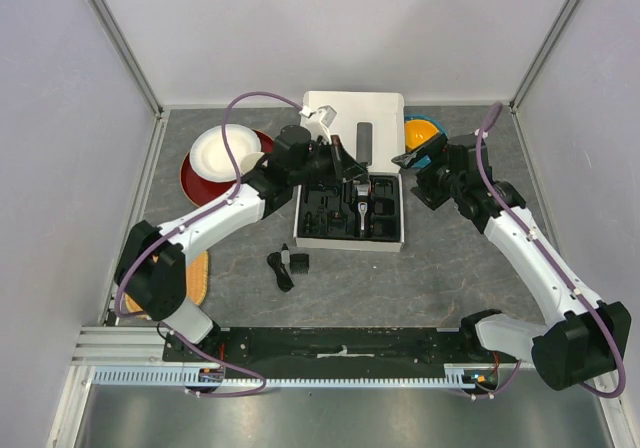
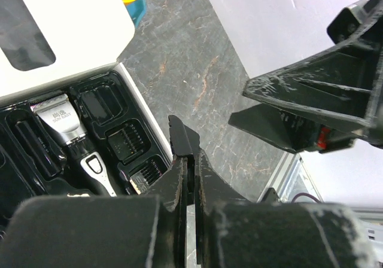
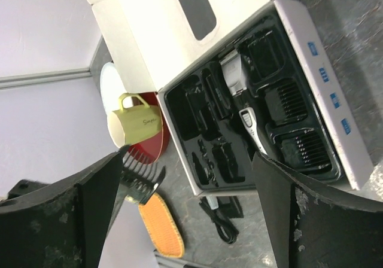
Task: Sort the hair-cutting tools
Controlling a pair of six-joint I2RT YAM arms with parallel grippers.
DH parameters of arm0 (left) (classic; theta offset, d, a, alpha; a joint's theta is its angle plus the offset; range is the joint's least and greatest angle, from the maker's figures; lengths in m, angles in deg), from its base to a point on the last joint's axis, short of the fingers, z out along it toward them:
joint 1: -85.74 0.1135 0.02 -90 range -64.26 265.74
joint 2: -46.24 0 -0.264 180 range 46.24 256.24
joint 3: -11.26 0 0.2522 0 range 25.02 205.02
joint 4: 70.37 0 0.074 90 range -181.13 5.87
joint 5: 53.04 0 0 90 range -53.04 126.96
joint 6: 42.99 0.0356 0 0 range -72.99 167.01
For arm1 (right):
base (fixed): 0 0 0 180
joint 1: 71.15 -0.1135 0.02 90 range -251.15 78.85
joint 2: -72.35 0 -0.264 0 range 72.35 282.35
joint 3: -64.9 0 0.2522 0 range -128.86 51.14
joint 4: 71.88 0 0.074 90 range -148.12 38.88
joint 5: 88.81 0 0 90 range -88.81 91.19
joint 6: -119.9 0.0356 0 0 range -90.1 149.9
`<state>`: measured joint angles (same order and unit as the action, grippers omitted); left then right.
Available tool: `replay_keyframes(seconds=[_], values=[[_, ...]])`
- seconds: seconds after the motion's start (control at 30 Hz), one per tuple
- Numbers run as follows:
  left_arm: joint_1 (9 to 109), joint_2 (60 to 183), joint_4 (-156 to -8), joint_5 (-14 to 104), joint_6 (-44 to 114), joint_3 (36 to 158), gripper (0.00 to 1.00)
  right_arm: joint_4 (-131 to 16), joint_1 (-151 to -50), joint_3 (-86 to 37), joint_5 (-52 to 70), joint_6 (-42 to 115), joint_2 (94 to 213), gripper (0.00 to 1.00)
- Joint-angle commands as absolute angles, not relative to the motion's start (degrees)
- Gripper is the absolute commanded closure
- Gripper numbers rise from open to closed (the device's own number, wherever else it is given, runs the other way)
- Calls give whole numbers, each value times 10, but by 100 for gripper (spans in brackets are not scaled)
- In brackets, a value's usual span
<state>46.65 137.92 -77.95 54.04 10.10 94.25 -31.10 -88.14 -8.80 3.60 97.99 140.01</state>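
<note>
The black-and-silver clipper lies in the black tray of the white box; it also shows in the left wrist view and the right wrist view. Black comb attachments fill tray slots beside it. My left gripper hovers over the tray's far edge, fingers almost together on a thin black piece. My right gripper is wide open right of the box. The thin black piece in my left gripper is a comb attachment.
The box lid lies open behind the tray. A black cable and adapter lie in front of the box. An orange pad is at the left. A red plate with white bowl and a yellow mug stand behind.
</note>
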Motion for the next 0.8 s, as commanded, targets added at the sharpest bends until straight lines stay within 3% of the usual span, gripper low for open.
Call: replay_keyframes(seconds=[0.0,0.5,0.77], values=[[486,1338,-799,584,126,944,98,-323,-878,-102,2,922,1391,4],[560,1401,-897,652,108,1015,98,-330,-878,-90,56,775,1437,6],[585,1543,-963,811,121,1147,98,-330,-878,-79,37,746,1482,15]])
